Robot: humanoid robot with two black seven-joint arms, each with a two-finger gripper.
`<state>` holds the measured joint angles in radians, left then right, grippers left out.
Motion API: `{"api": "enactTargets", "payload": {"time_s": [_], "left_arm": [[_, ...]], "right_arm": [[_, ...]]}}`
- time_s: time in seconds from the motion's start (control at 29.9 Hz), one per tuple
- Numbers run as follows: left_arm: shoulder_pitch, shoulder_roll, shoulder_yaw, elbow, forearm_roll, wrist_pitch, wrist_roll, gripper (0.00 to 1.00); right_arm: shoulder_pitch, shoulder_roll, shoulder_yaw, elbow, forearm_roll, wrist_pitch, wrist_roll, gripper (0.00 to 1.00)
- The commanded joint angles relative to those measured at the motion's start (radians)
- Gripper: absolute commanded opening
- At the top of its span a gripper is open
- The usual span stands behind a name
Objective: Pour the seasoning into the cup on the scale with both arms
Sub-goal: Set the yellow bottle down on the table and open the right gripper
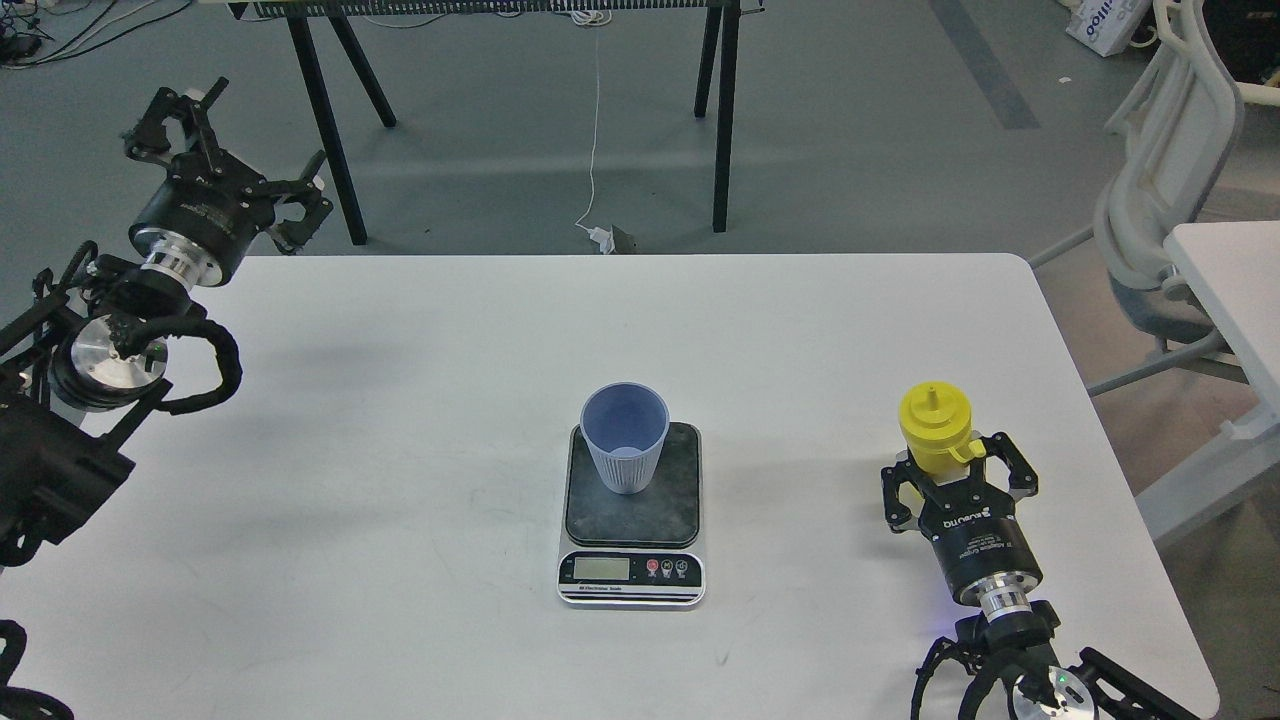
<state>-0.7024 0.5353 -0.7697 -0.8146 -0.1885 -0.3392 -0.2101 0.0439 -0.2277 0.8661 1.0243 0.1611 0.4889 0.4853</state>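
Head view: blue cup (625, 440) sits on the scale (631, 520).
Right claw (950, 468) has its fingers spread around the yellow squeeze bottle (934, 430); left claw (228, 140) is wide open, holding nothing.

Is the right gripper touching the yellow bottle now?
Yes. In the head view the right gripper has its fingers around the yellow bottle, closed on the bottle's lower part.

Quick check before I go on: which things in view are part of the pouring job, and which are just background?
Part of the job:
- yellow seasoning bottle, upright between the fingers of the right claw
- blue cup, standing on the scale
- scale, mid-table
- left claw, open, raised over the table's far left corner

Just around:
- white chair, right of the table
- black trestle legs, behind
- white cable on the floor
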Motion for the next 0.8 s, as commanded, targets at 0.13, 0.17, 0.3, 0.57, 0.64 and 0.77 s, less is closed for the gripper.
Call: {"api": "enactTargets", "payload": {"time_s": [0.13, 0.17, 0.3, 0.57, 0.64, 0.77], "left_arm": [[0.001, 0.0, 0.001, -0.002, 0.0, 0.005, -0.002, 1.0], [0.0, 0.0, 0.0, -0.002, 0.0, 0.008, 0.0, 1.0], [-0.002, -0.004, 0.0, -0.002, 0.0, 0.011, 0.0, 1.0], [0.0, -0.004, 0.003, -0.002, 0.0, 0.009, -0.002, 1.0], [0.0, -0.003, 0.003, -0.002, 0.0, 0.009, -0.002, 1.0], [0.0, -0.003, 0.003, -0.002, 0.0, 0.009, -0.002, 1.0]], "right_arm": [[-0.01, 0.025, -0.001, 0.003, 0.002, 0.0, -0.025, 0.39], [-0.012, 0.034, -0.001, 0.003, 0.002, 0.0, -0.024, 0.42], [-0.015, 0.039, 0.01, 0.008, 0.003, 0.0, -0.02, 0.67], [-0.053, 0.03, 0.042, 0.019, 0.003, 0.0, -0.02, 0.94], [-0.059, 0.03, 0.05, 0.019, 0.003, 0.0, -0.019, 0.95], [-0.084, 0.021, 0.056, 0.025, 0.002, 0.0, -0.019, 0.97]]}}
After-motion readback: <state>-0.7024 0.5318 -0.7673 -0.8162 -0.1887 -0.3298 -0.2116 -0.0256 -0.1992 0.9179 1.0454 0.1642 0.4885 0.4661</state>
